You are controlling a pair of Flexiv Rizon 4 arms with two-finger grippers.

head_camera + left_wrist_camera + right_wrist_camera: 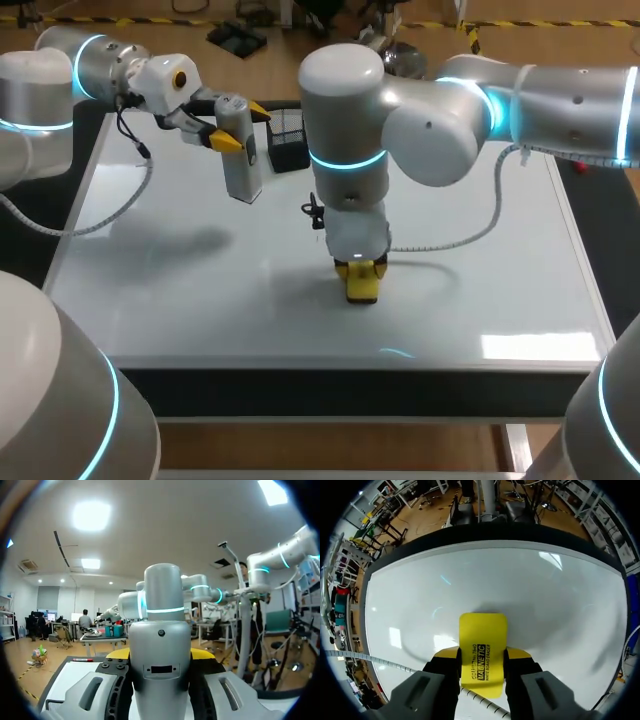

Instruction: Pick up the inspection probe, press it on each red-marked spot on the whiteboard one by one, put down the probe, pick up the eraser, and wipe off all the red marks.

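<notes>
My left gripper is shut on the silver inspection probe and holds it upright in the air over the back left of the whiteboard. In the left wrist view the probe fills the space between the fingers of the left gripper. My right gripper points straight down near the board's front middle, shut on the yellow eraser, which rests on the surface. In the right wrist view the eraser sits between the fingers of the right gripper, flat on the whiteboard. No red marks show.
A black mesh basket stands at the back of the board, just right of the probe. A red marker lies at the right edge. A grey cable from my right arm hangs low over the board's right half.
</notes>
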